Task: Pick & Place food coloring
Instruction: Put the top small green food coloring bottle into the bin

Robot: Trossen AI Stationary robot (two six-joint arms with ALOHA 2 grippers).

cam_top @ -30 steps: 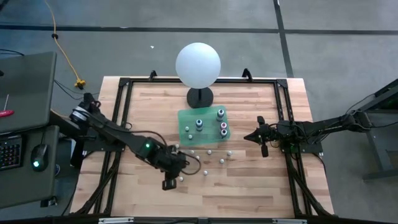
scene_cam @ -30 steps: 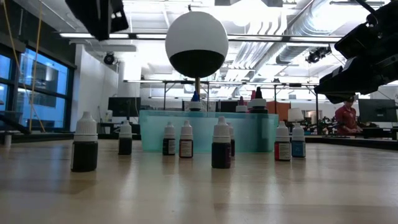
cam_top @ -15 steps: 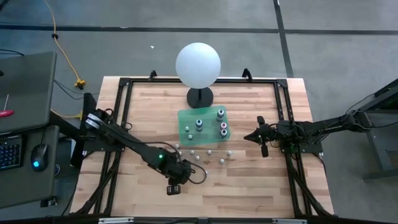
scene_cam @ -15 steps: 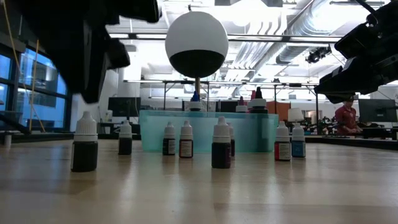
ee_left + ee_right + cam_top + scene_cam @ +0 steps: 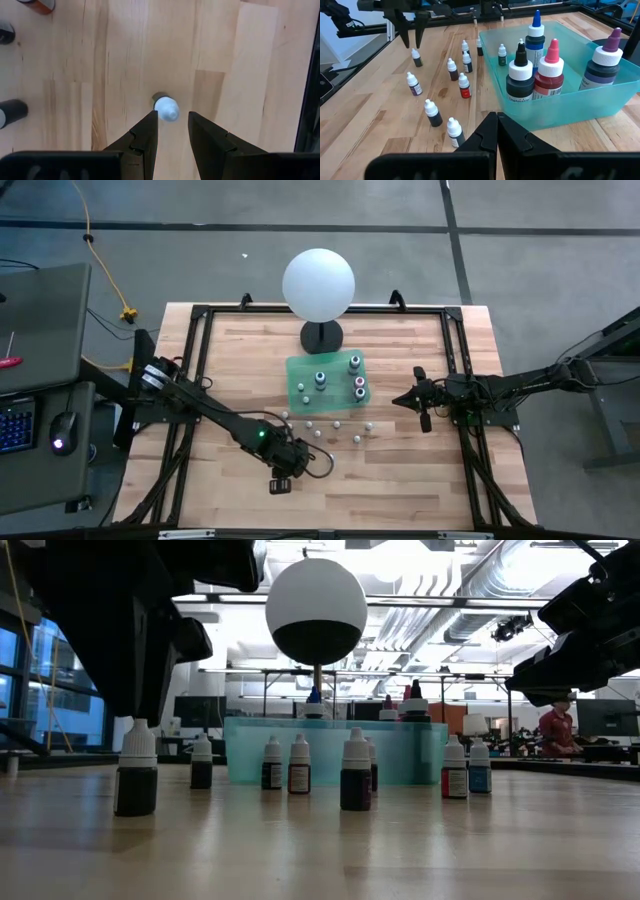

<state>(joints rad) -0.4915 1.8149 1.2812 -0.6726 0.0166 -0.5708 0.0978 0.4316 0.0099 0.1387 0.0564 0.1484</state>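
Note:
Several small food coloring bottles point(image 5: 451, 69) with white caps stand upright on the wooden table, near a teal tray point(image 5: 560, 105) that holds bigger bottles point(image 5: 536, 35). My left gripper point(image 5: 172, 114) hangs open, pointing steeply down, just above the white cap of the dark bottle point(image 5: 165, 107) nearest the table's near left. The same bottle point(image 5: 137, 768) shows in the low view under the gripper's dark mass. The fingers do not touch it. My right gripper point(image 5: 497, 130) waits shut at the table's right side point(image 5: 405, 400).
A big white sphere on a black stand point(image 5: 318, 283) rises behind the tray point(image 5: 327, 380). Black frame rails point(image 5: 200, 360) border the table. Bare wood lies toward the near edge point(image 5: 380, 490). A person point(image 5: 556, 730) is in the room far behind.
My left gripper has come down and a little toward the near edge, stopping just above the near-left bottle. Most of the drop came in the first half second. Its fingers stay open. The bottles have not moved.

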